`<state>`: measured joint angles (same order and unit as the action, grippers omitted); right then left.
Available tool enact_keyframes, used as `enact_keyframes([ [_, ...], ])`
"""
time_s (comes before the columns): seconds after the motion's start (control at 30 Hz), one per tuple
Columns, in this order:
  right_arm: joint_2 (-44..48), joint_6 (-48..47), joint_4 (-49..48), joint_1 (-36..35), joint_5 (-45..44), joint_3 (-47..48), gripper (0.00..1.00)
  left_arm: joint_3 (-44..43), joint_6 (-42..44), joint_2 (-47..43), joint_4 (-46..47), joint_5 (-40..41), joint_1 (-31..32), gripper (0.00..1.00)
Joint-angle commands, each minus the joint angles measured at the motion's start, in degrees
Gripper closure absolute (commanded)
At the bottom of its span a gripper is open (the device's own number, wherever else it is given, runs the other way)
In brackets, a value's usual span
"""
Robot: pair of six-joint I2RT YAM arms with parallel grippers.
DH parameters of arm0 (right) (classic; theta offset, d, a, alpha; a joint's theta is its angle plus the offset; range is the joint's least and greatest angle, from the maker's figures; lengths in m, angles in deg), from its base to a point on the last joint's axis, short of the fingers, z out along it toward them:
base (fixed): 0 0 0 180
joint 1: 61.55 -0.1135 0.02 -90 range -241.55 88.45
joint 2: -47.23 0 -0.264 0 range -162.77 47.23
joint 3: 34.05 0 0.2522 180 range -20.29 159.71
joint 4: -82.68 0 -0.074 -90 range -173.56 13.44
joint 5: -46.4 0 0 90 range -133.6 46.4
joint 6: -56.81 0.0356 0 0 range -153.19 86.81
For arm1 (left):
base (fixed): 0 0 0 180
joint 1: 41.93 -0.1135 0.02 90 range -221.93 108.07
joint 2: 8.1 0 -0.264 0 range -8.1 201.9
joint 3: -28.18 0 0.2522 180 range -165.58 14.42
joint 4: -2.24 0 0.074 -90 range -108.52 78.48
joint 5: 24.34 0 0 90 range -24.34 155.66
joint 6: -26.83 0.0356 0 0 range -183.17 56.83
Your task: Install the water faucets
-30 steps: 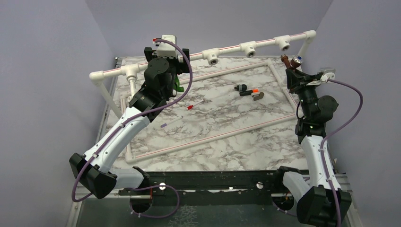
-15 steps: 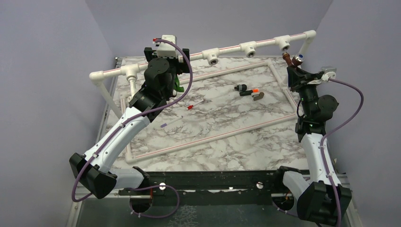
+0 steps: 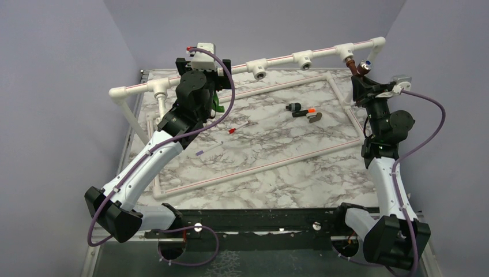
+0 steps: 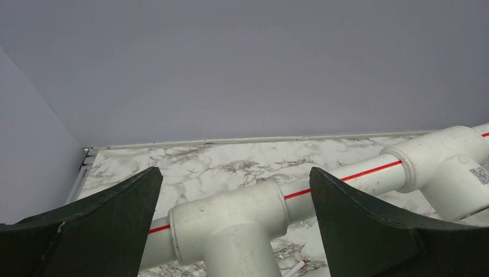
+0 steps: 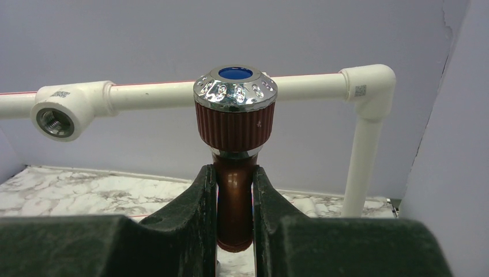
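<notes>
My right gripper (image 5: 234, 173) is shut on the copper-coloured faucet (image 5: 234, 124), pinching its brown body below the ribbed knob with the chrome, blue-centred cap. From above, this faucet (image 3: 358, 70) hangs just in front of the rightmost T-fitting (image 3: 346, 53) of the raised white pipe. A threaded T-socket (image 5: 57, 118) faces the wrist camera on the left. My left gripper (image 4: 233, 184) is open, its jaws wide on either side of another T-fitting (image 4: 242, 225). A bit of green faucet (image 3: 216, 104) shows beside the left wrist, mostly hidden.
On the marble table lie small black pieces, one with an orange tip (image 3: 303, 111), a brown bit (image 3: 314, 118), a red-tipped stick (image 3: 236, 129) and a purple-tipped one (image 3: 207, 150). A flat pipe frame (image 3: 254, 168) rings them. The pipe's elbow and post (image 5: 369, 115) stand at the right.
My right arm has carried the copper faucet up and back, closer to the rightmost T-fitting. The left arm has stayed put.
</notes>
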<state>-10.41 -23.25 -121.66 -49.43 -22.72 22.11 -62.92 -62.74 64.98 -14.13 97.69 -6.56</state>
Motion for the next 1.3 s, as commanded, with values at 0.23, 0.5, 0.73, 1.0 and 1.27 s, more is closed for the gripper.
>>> enact_keyframes([
  [0.23,-1.6,-2.1,-4.8,0.5,1.3,1.4,0.99,3.2,-2.2,1.5,-10.5,2.0,0.0,0.01],
  [0.5,-2.6,-2.7,-5.3,0.5,2.6,1.0,1.00,3.2,-2.1,1.5,-10.4,2.1,0.0,0.01],
  [0.73,-2.8,-0.4,-6.4,0.6,2.3,0.0,1.00,3.1,-2.1,1.6,-10.5,1.9,0.0,0.01],
  [1.0,-3.0,6.8,-7.9,0.6,-1.1,-1.5,1.00,3.1,-2.0,1.4,-10.5,2.0,-0.1,0.01],
  [1.27,-3.3,15.5,-5.5,0.5,-4.0,-0.2,1.00,3.2,-1.9,1.3,-10.5,1.9,-0.2,0.01],
])
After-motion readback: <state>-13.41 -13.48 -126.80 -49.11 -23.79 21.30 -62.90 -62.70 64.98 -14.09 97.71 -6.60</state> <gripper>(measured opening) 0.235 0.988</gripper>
